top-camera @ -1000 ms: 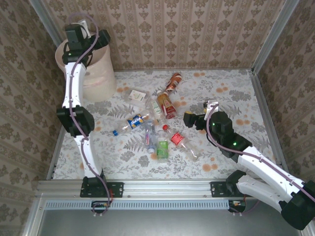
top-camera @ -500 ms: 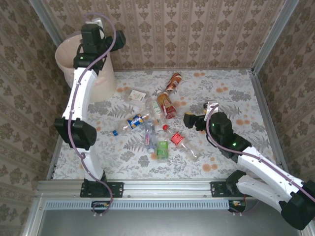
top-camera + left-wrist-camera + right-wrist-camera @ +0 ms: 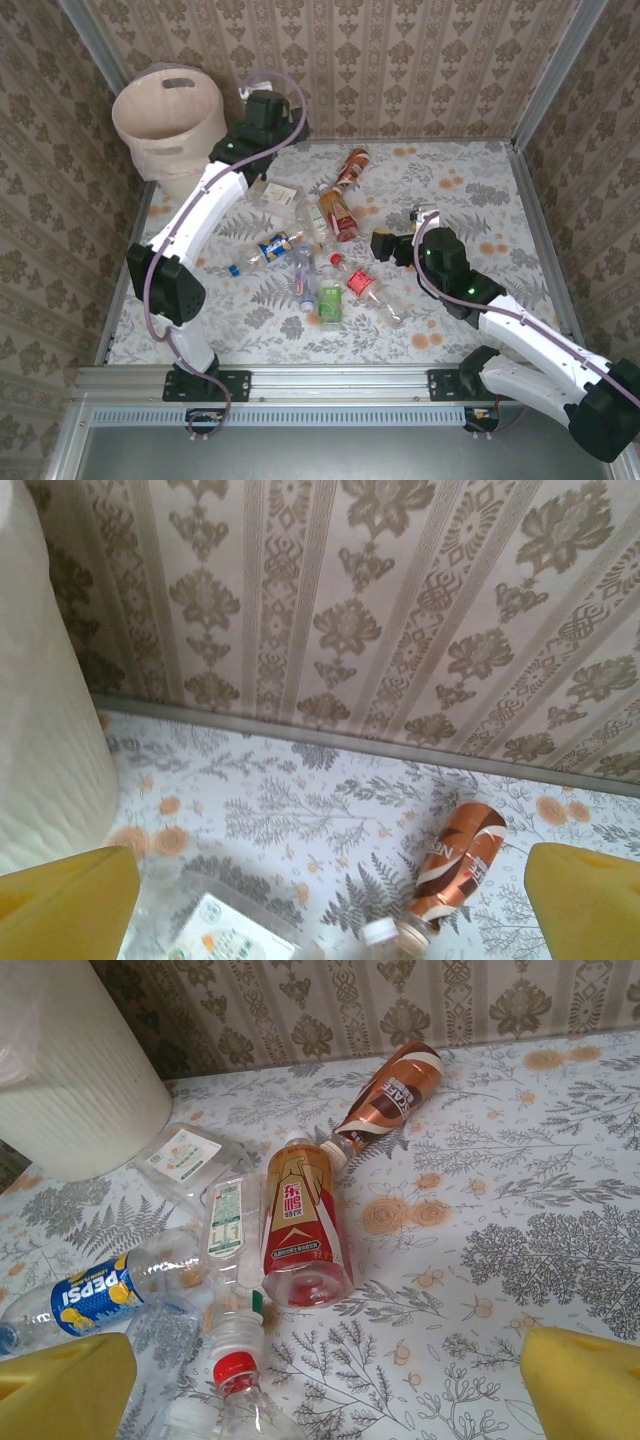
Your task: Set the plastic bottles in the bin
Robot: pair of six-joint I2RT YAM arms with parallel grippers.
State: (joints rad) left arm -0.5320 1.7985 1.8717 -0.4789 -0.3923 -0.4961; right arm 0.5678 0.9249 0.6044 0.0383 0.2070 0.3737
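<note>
Left end effector [image 3: 325, 905] swung off beige bin [image 3: 168, 120] toward clear, bright-labelled bottles [image 3: 300, 1225].

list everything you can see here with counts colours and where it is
bin: one, pale beige, far left corner
plastic bottles: eight or so, clear with orange, red, blue, green or white labels, scattered mid-table
table: one, white with grey and orange floral print
walls: three, beige patterned wallpaper, around the table
left gripper: one, yellow-tipped, jaws open, just right of the bin
right gripper: one, yellow-tipped, jaws open, right of the bottles
</note>
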